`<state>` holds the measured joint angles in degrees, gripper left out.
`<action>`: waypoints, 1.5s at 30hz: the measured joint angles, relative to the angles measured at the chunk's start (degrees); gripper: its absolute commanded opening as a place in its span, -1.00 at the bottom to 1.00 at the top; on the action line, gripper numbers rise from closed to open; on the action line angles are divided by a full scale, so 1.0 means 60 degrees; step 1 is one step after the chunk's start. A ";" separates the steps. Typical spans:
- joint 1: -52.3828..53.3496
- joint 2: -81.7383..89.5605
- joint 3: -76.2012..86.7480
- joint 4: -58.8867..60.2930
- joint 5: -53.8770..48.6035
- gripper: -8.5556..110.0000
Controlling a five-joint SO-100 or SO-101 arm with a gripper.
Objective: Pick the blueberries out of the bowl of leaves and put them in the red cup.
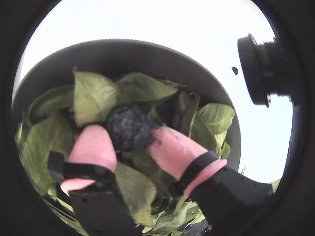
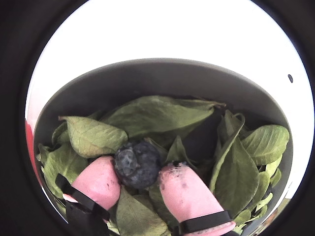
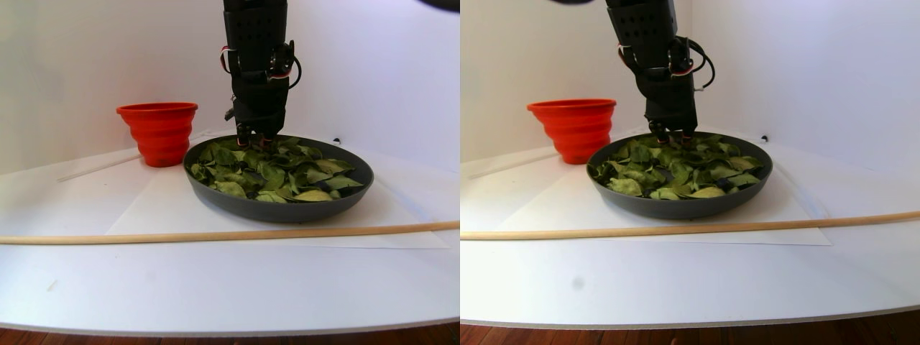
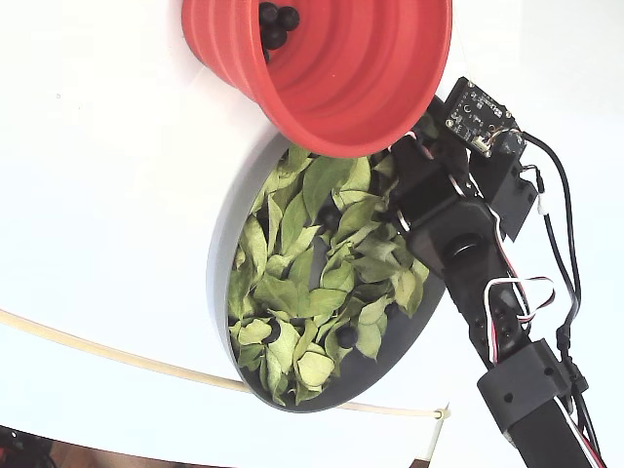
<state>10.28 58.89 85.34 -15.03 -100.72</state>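
Between gripper (image 2: 140, 179) fingertips, one blueberry (image 2: 137, 164).

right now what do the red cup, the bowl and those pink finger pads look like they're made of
Red cup: probably soft plastic or silicone, matte, with stepped ridges like a collapsible cup. Bowl: dark grey and smooth with a dull sheen, maybe coated metal or plastic; cannot tell. Pink pads: look rubbery, matte, smudged dark near the blueberry.

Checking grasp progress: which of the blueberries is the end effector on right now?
The blueberry between the pink fingertips of the end effector, lying on the leaves. Others sit in the red cup or untouched in the bowl.
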 measured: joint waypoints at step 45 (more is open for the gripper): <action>-0.0015 0.1904 0.1934 -0.0059 0.0190 -0.62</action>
<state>10.20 70.31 96.94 -15.38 -99.58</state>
